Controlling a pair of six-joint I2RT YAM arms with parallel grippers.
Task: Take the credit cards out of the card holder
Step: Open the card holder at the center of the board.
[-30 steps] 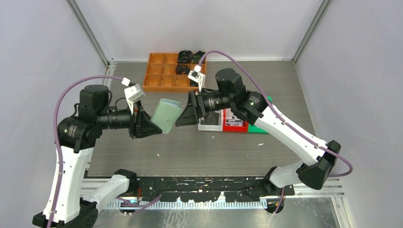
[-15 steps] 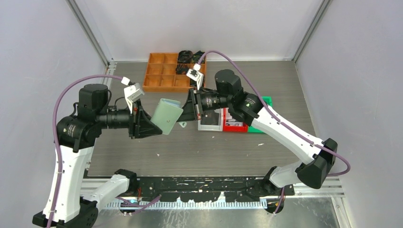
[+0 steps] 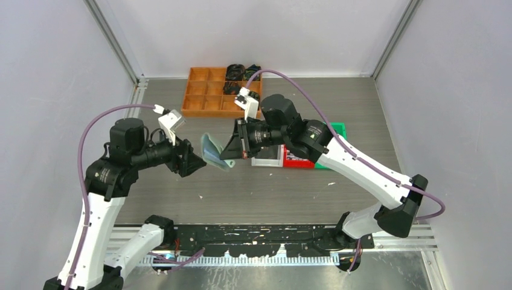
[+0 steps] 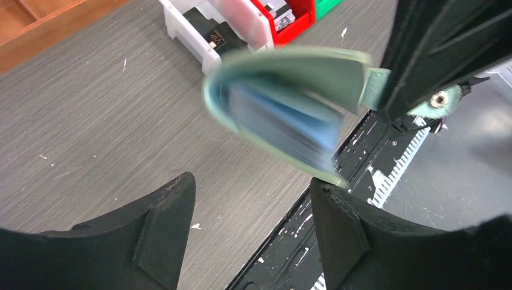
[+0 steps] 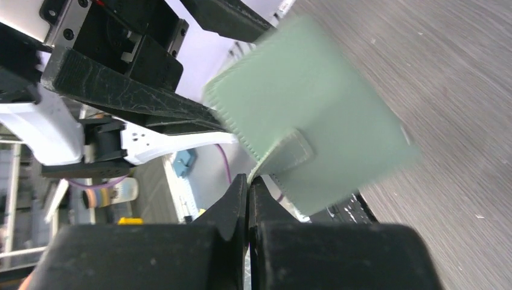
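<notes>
The pale sage-green card holder (image 3: 212,151) hangs above the table between the two arms, blurred in both wrist views. My right gripper (image 5: 249,181) is shut on the holder's little tab (image 5: 284,154), with the green cover (image 5: 320,115) just beyond its tips. In the left wrist view the card holder (image 4: 284,90) gapes slightly and shows light blue pockets (image 4: 284,124); I cannot make out separate credit cards inside. My left gripper (image 4: 250,184) stands open just below and clear of it, with nothing between its fingers. From above, the left gripper (image 3: 199,163) is left of the holder and the right gripper (image 3: 224,156) is right of it.
An orange compartment tray (image 3: 208,96) with black coiled items (image 3: 238,75) stands at the back. White (image 3: 267,158), red (image 3: 299,158) and green (image 3: 332,136) bins sit under the right arm. A dark card (image 4: 211,37) lies in the white bin (image 4: 175,21).
My left gripper opened, let go of the card holder and moved down a little. My right gripper shut on the tab, and the holder now hangs from it, turned nearly edge-on.
</notes>
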